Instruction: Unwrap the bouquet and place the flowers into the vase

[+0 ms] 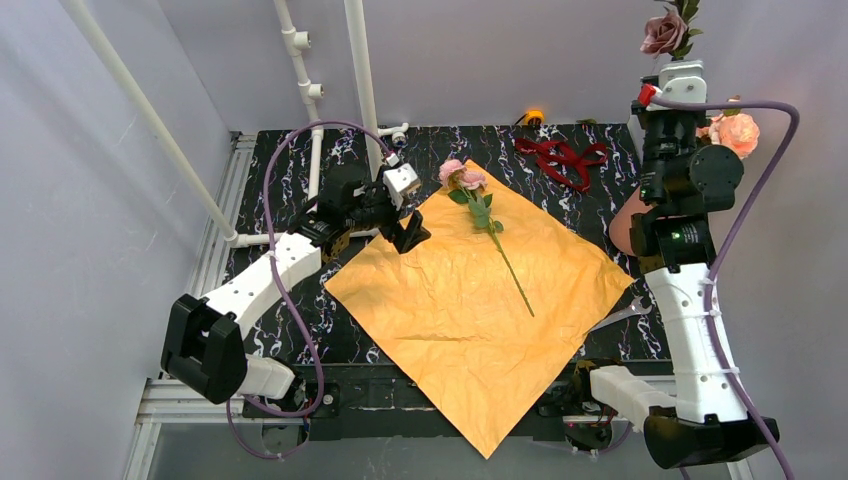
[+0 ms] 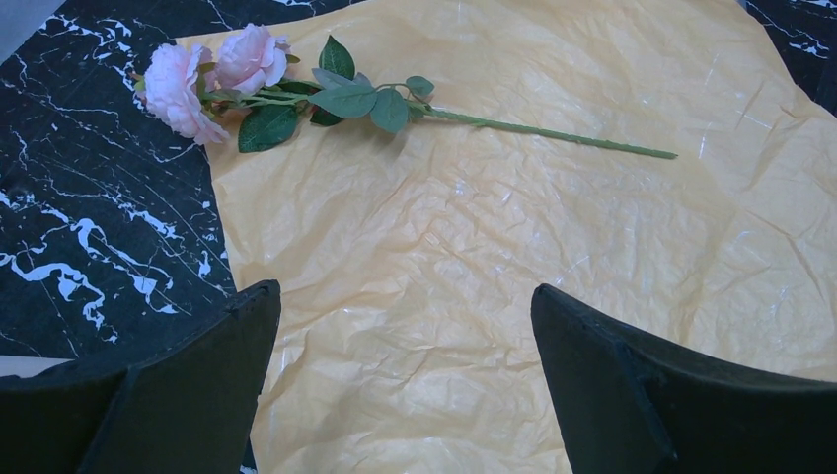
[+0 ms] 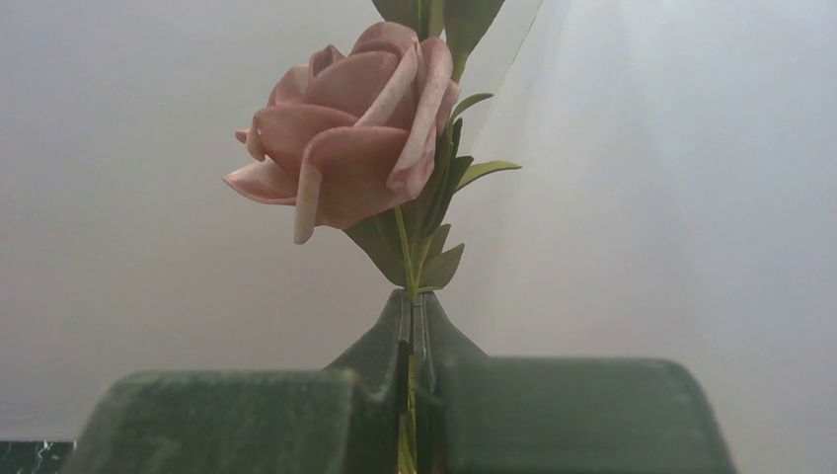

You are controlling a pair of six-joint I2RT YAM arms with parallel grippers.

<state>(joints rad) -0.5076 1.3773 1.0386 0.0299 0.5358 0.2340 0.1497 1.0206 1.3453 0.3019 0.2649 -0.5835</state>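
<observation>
The orange wrapping paper (image 1: 470, 290) lies spread flat on the black marble table. One of the flowers (image 1: 463, 178), with two pink blossoms (image 2: 212, 74) on a long green stem, rests across the paper's far part. My left gripper (image 1: 405, 225) hovers open over the paper's left edge, with nothing between its fingers (image 2: 400, 291). My right gripper (image 1: 676, 65) is raised high at the back right. It is shut on the stem of a dusty-pink rose (image 3: 345, 138) that stands upright above it (image 3: 415, 301). The salmon-pink vase (image 1: 624, 225) is mostly hidden behind the right arm. A peach rose (image 1: 738, 132) shows beside that arm.
A dark red ribbon (image 1: 560, 158) lies loose at the back of the table. White pipes (image 1: 355, 70) rise at the back left, near the left arm. A small orange object (image 1: 534, 117) sits at the far edge. Grey walls close in both sides.
</observation>
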